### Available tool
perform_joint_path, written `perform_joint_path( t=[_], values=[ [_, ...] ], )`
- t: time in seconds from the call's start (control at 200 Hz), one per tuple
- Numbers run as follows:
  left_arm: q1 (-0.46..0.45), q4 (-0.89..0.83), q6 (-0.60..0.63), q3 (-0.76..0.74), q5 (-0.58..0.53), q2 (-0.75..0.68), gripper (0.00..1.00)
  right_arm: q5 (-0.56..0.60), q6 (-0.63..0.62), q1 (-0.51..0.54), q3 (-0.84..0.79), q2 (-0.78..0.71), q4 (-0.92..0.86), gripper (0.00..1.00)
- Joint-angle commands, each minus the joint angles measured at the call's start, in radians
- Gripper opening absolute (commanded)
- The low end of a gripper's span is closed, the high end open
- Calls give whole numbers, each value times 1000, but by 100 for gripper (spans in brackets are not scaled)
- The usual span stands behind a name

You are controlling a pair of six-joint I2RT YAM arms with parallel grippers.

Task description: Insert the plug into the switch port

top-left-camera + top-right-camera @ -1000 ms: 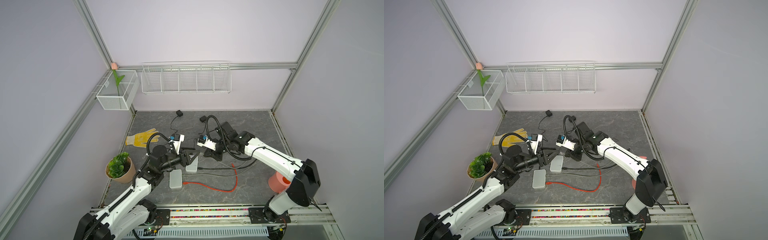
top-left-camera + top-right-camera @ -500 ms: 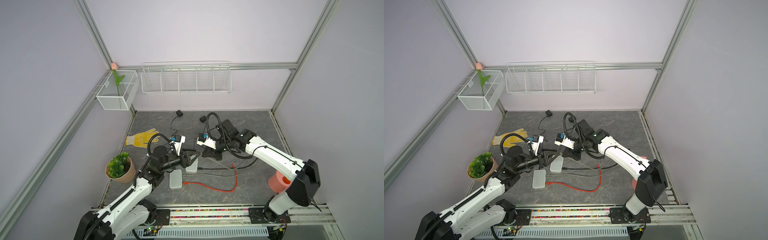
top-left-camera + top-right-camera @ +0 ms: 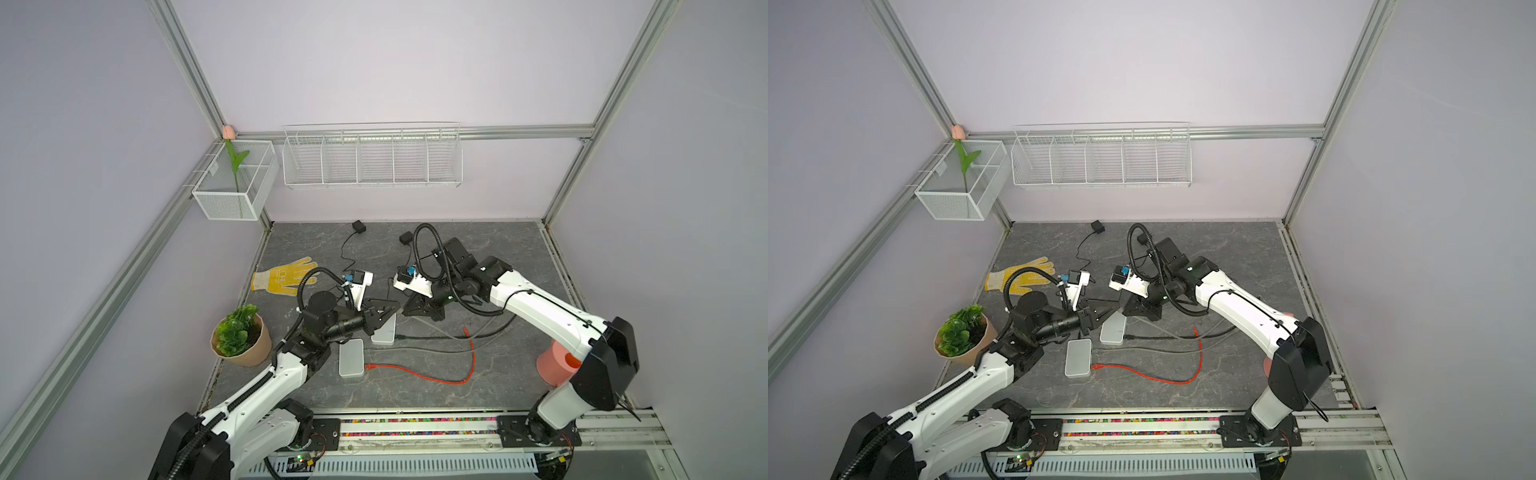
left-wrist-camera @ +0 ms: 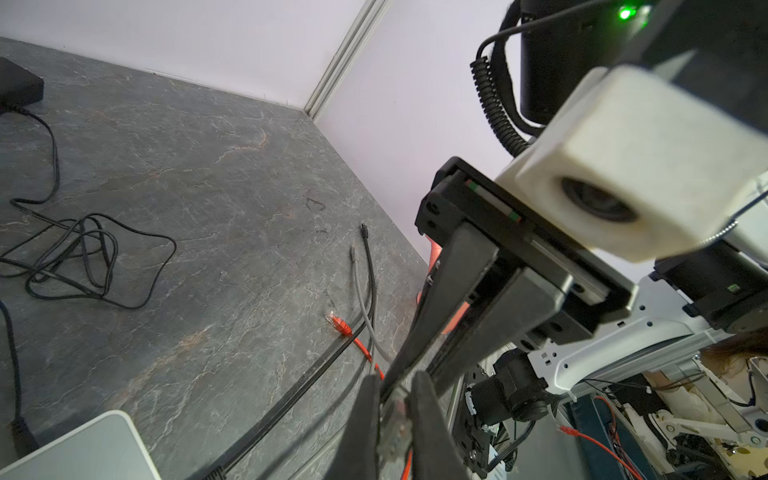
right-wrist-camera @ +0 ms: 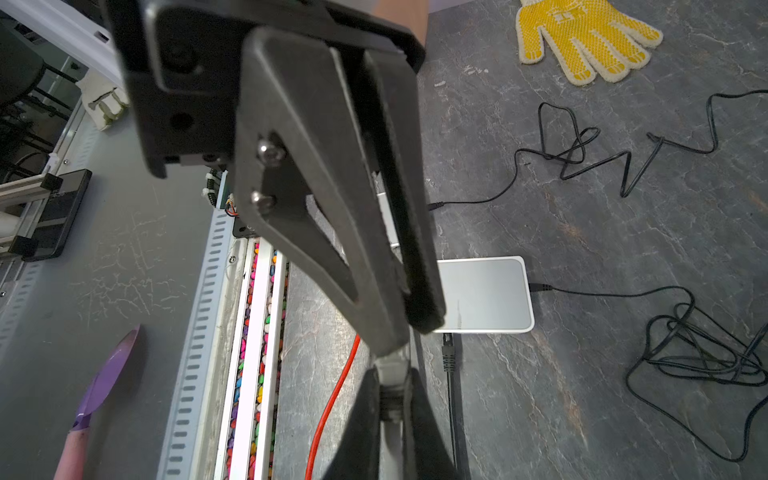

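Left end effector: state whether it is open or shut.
Shut on the plug: in the left wrist view, the left end effector's fingers pinch it between them.

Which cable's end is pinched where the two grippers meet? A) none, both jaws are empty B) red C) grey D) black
C: in the wrist views the left gripper and the right gripper are both shut on the end of the grey cable, while the red cable and black cable lie on the tabletop.
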Motion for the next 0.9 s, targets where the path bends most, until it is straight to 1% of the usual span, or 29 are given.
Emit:
perform_joint_path(
  t=[0.0, 0.02, 0.045, 0.095, 0.13, 0.19, 0.265, 0.31, 0.375, 0.445, 0.7, 0.895],
  values=[
    [3, 11, -8, -18, -14, -10, 3, -38, -8, -6, 26, 4, -6, 7],
    [2, 6, -10, -17, -22, -13, 1, -34, 0, -6, 26, 3, 0, 9],
    [2, -6, -11, -14, -34, -14, 0, -23, 18, -6, 26, 3, 10, 15],
    [2, -48, -14, 0, -59, -17, 0, -2, 45, -6, 36, -1, 9, 36],
    [2, -73, -14, 9, -70, -21, 0, 8, 57, -6, 44, -9, 5, 40],
    [2, -103, -15, 18, -97, -36, 0, 58, 93, -1, 19, -53, 48, 41],
    [2, -127, -27, 16, -146, -57, 0, 213, 107, 27, -67, -139, 156, 44],
    [2, -132, -37, 13, -166, -68, 0, 292, 94, 55, -120, -185, 212, 46],
    [1, -130, -53, 13, -187, -71, 0, 387, 73, 95, -159, -215, 243, 46],
    [0, -130, -68, 18, -201, -69, 0, 449, 67, 124, -162, -211, 240, 46],
    [-2, -138, -91, 25, -224, -65, 0, 451, 69, 154, -133, -137, 236, 46],
    [-3, -147, -96, 23, -232, -77, 0, 426, 69, 163, -102, -86, 239, 46]
  ],
)
